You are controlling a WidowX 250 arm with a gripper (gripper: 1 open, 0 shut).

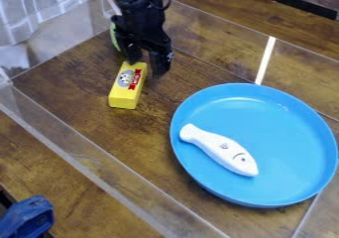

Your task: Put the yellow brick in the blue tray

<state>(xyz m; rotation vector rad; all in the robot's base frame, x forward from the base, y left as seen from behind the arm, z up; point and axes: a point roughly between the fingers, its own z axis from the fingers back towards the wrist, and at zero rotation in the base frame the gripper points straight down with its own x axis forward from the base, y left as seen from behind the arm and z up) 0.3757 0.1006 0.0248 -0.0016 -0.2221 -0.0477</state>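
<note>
green object (115,29): mostly hidden behind gripper (145,58) | gripper: upper part cut off by top edge | blue item (26,218), well apart from gripper: cut off

Room type can't be pinned down; a robot test setup, lab-like, is suggested by the black robot arm (141,14) reaching in over a dark wood-look surface (79,148). Toy-like props are laid out there: a white fish (219,150) in a round blue tray (265,108) and a yellow brick (127,86). Light strips are seen across the surface, and no walls or furniture are shown.
</note>
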